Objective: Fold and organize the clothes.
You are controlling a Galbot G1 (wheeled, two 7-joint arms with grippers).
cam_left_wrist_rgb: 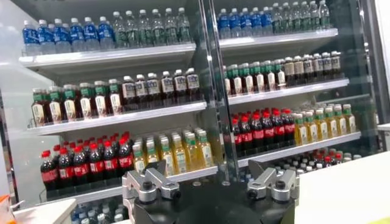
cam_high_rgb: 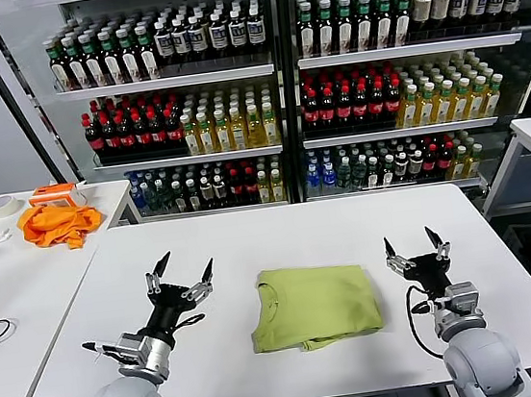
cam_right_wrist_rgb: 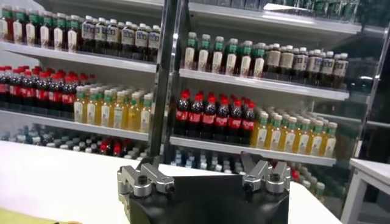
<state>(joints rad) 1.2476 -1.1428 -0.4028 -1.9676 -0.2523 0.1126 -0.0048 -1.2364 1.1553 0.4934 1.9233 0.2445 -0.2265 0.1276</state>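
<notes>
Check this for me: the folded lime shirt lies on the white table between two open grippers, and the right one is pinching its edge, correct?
Not quite. In the head view the right gripper is open and apart from the shirt, holding nothing. The rest stands: the folded shirt lies on the table between it and the open left gripper.

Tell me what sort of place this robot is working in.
Probably a mock shop or lab test space: glass-door drink coolers packed with rows of bottles stand behind a plain white table, where a folded lime T-shirt lies between two open grippers, left and right.
</notes>
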